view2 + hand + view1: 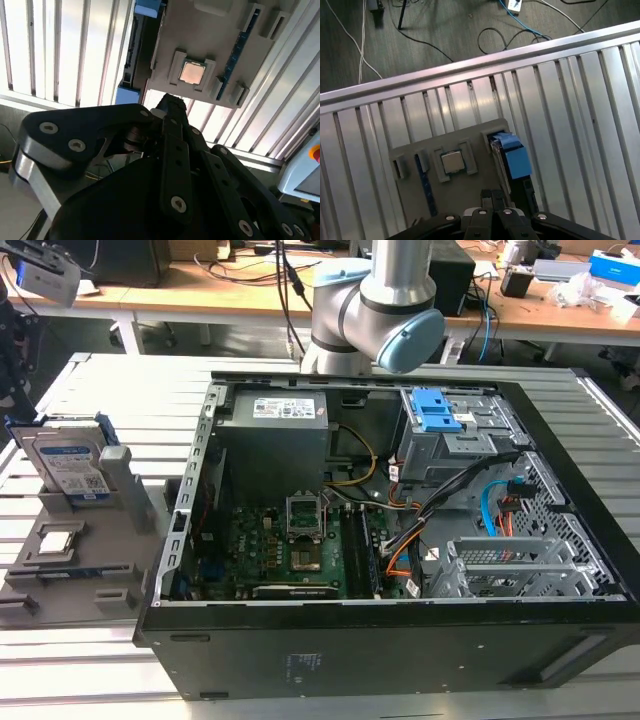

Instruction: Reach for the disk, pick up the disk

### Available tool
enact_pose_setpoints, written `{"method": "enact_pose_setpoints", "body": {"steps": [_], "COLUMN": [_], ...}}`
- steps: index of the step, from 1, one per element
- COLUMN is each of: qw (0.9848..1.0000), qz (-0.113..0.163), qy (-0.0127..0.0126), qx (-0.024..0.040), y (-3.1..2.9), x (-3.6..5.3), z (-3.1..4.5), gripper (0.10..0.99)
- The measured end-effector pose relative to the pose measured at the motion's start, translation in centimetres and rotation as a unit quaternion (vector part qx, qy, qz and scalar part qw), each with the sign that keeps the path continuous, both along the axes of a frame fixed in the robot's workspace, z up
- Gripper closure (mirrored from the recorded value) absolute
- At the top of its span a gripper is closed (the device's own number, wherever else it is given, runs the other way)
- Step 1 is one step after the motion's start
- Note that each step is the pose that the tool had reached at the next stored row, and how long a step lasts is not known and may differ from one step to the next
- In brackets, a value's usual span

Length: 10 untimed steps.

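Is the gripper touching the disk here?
Cannot tell. In the first wrist view the gripper lies close beside the disk, but neither contact nor a gap shows plainly.

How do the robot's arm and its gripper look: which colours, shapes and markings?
The arm is a silver-grey metal tube with rounded joints, each closed by a light-blue cap. The gripper is black, built of flat linked bars with round silver screw heads. No markings are visible.

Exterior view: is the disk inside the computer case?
No, the disk stands on edge in the grey holder beside the computer case.
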<state>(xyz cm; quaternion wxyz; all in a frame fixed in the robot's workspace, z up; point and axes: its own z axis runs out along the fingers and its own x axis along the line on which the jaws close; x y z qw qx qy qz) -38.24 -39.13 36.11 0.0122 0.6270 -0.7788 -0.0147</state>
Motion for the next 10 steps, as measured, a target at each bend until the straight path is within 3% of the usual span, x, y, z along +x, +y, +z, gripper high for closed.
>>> {"method": "enact_pose_setpoints", "body": {"steps": [6, 10], "qw": [0.999, 0.9971], "qz": [0.045, 0.076], "qy": [0.0, 0.0], "qx": [0.0, 0.0], "y": [0.0, 0.0], "x": [0.0, 0.01], "z": [0.0, 0.0], "gripper": [0.98, 0.98]}}
